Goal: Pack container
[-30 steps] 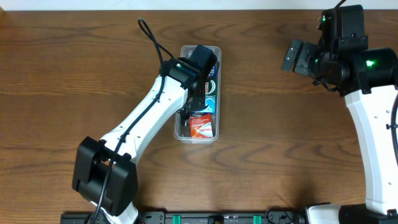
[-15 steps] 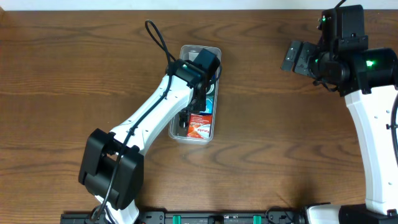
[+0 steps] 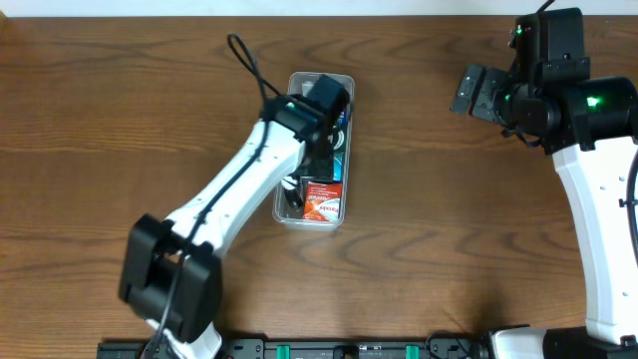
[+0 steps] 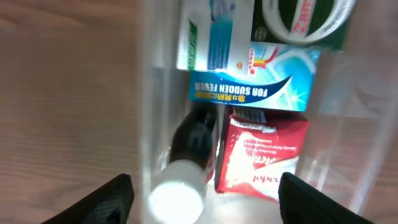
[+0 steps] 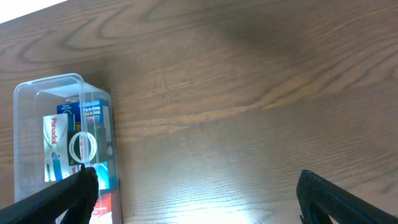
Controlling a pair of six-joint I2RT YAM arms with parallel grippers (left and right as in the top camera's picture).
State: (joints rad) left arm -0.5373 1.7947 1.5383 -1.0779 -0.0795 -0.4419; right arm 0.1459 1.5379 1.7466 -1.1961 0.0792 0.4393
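Note:
The container (image 3: 346,150) is a clear, narrow bin in the middle of the table. It holds a red packet (image 4: 264,158), a blue carton (image 4: 255,84), a white and green box (image 4: 208,31), a dark green box with a white ring on it and a dark bottle with a white cap (image 4: 186,165). My left gripper (image 3: 311,172) reaches down into the bin. In the left wrist view the left gripper (image 4: 205,190) is open, its fingertips (image 4: 115,199) apart on either side of the bottle, clear of it. My right gripper (image 3: 478,92) hangs open and empty at the far right.
In the right wrist view the container (image 5: 25,99) stands at the left edge, with bare wooden table (image 5: 236,112) spreading to the right of it. The left arm's black cable (image 3: 249,65) loops above the table, left of the bin.
My left gripper has opened and let go of the dark bottle inside the bin. The bin's near end has slid slightly left. The right arm has not moved.

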